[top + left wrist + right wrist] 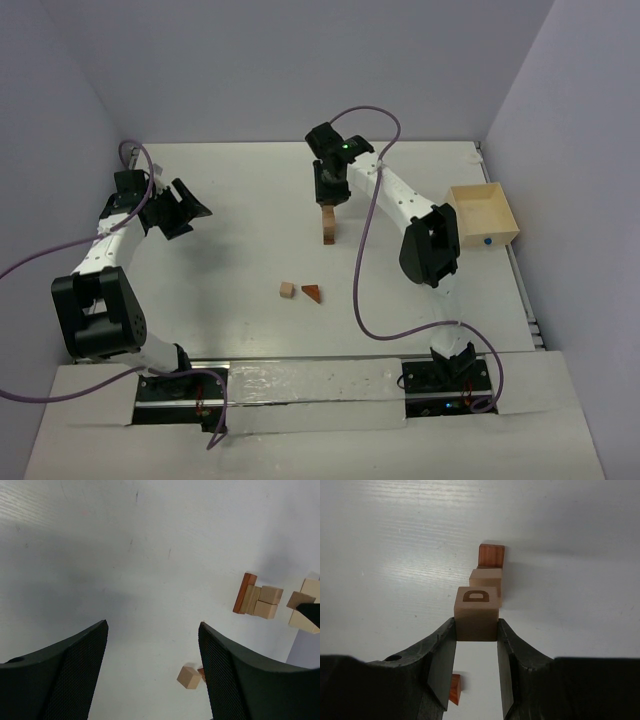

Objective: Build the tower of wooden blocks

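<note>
Tan cube marked D [476, 615] is clamped in the right gripper [476, 627], directly over the tower [328, 228] at the centre of the table [240, 210]; descent should follow the column's vertical axis. Contact cannot be told. Left gripper [152, 626] gapes wide, empty, well apart.

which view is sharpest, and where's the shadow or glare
Right wrist: sharp on the block in the right hand, soft shadow right of the tower. Left wrist: broad dim shadow on the table, left hand nearly black. Top external: even light, mild glare on the near strip.
</note>
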Tool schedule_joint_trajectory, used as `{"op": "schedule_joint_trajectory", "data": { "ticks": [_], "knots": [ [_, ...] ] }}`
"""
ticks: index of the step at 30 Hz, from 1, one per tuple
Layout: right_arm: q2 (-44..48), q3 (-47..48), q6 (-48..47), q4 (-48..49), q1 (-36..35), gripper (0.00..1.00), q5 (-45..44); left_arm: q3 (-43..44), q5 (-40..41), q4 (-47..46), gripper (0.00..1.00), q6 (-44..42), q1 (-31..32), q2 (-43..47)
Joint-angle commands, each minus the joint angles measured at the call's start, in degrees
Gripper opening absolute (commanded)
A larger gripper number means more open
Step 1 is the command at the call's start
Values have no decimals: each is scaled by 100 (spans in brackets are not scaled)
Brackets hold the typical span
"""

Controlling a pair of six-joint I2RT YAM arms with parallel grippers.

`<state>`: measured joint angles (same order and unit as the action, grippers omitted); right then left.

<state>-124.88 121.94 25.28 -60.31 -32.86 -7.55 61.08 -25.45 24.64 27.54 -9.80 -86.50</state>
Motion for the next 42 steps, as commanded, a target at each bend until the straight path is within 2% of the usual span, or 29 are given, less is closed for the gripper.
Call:
{"op": "schedule_joint_trajectory", "data": {
  "ticks": [1,15,25,42],
  "knots": [
    [6,-11,65,18,-35,9,-61,124,-4,-223,80,33,-5,-32],
    [-81,22,30,2,-18,11,-45,105,-30,-224,80,33,-39,-16],
    [-154,54,16,-7,12,18,-51,97,-83,-228,80,41,-61,-42],
    [-239,110,17,-24,78,20,4,106,-100,-218,80,50,-66,-73]
  ]
}}
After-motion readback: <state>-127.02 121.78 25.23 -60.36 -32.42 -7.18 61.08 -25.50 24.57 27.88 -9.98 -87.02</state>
